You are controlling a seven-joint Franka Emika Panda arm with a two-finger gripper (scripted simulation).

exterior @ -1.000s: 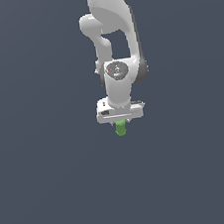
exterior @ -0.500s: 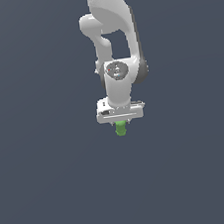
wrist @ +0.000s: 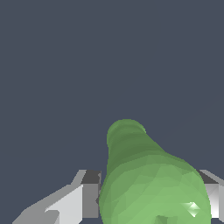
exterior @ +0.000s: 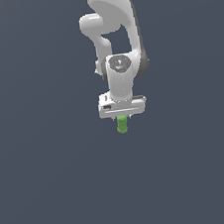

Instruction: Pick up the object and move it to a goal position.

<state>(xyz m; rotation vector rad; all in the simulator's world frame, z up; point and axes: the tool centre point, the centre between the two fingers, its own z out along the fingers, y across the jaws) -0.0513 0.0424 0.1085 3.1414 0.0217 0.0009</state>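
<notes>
So the arm (exterior: 116, 33) hangs straight down in the exterior view, and the gripper (exterior: 121, 119) has its jaws pinching the object (exterior: 122, 125), the little green lumpy cylinder. It pokes out below the white hand, upright, with its top end tucked between the jaws. In the wrist view the object (wrist: 144, 175) fills the space between the two fingers (wrist: 83, 197), touching both sides. Everything around is plain dark grey, nothing under it that I can make out.

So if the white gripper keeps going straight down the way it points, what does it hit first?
Nothing shows below the white gripper or the small green stubby cylinder clamped in it: only plain dark grey background. The way looks free, though depth is unclear.
</notes>
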